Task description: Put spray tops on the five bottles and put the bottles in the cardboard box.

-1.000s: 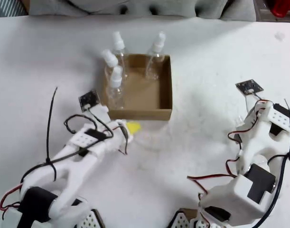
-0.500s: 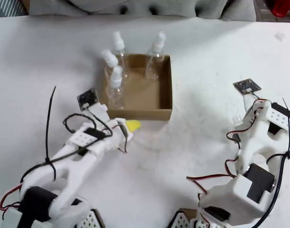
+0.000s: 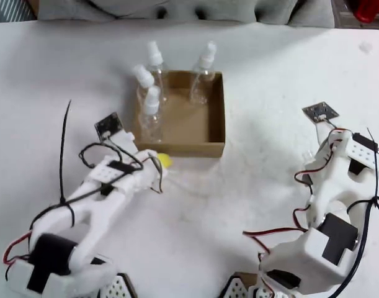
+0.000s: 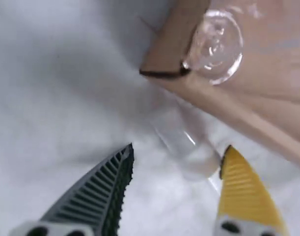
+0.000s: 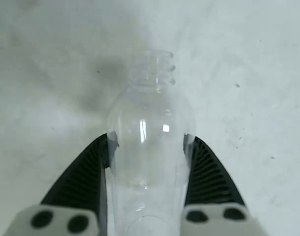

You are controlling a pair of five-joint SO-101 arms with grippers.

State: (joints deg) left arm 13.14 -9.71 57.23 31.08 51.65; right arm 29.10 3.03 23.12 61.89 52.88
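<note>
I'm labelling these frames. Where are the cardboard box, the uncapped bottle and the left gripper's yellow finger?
cardboard box (image 3: 195, 149), high view, front wall.
uncapped bottle (image 5: 149, 142), right wrist view, clear body.
yellow finger (image 4: 243, 191), left wrist view, ribbed pad.

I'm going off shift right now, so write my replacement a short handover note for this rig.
Left hand: open, low by a corner of the brown cardboard box, straddling a clear tube-like piece, possibly the last spray top.
Right hand: shut on a clear plastic bottle whose threaded neck is bare.
Done: four topped bottles stand in the box.
Left: fit a top on the fifth bottle, then box it.
</note>
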